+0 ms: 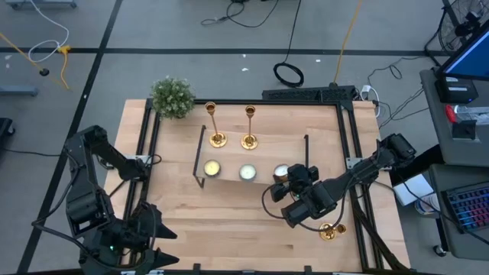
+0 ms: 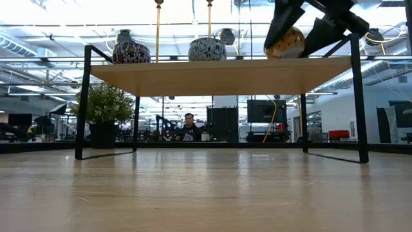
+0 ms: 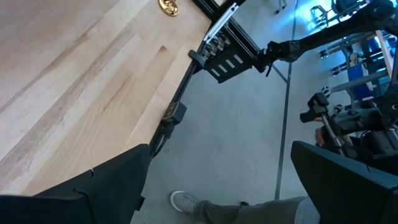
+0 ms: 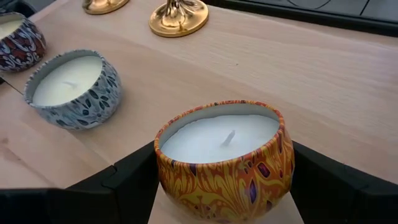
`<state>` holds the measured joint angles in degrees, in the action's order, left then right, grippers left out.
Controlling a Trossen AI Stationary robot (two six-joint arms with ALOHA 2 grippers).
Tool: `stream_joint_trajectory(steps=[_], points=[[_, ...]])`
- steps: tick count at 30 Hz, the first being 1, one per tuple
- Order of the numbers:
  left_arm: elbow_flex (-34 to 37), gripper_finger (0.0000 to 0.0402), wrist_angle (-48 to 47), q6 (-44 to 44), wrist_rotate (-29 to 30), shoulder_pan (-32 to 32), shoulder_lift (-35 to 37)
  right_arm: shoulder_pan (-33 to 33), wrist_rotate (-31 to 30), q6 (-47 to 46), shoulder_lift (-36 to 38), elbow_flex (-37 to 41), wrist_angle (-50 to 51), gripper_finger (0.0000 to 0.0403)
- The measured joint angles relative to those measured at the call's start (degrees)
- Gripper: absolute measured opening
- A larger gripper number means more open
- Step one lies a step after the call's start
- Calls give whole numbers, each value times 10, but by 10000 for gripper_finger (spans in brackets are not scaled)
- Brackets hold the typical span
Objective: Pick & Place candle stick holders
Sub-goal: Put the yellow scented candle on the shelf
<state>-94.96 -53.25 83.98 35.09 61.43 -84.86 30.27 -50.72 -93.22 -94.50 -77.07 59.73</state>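
In the high view, a wooden shelf [image 1: 252, 156] sits in the middle of the table [image 1: 229, 221], with two gold candle stick holders [image 1: 217, 137] [image 1: 249, 140] standing on it toward the upper centre of the frame and a third candle stick holder [image 1: 328, 231] lying on the table at the lower right, near the table edge. Three candle tins line the shelf's front edge: a dark patterned tin [image 4: 18, 40], a grey tin [image 4: 71, 87] and an orange tin [image 4: 227, 158]. The right gripper [image 4: 224, 180] is at the shelf's right end, its fingers set on either side of the orange tin and touching its sides. The left gripper [image 3: 217, 180] waits at the lower left of the high view, off the table's corner, its fingers spread wide with nothing between them. A small potted plant [image 1: 171, 96] stands at the table's upper left.
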Motion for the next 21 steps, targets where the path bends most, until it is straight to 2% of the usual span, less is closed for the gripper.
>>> stream_joint_trajectory(steps=[11, 21], points=[[0, 397, 0, -4, 0, 0, 0, 1, 10, -1, 2, 1, -12, 295], [0, 397, 0, -4, 0, 0, 0, 1, 16, 6, 2, 1, -28, 337]])
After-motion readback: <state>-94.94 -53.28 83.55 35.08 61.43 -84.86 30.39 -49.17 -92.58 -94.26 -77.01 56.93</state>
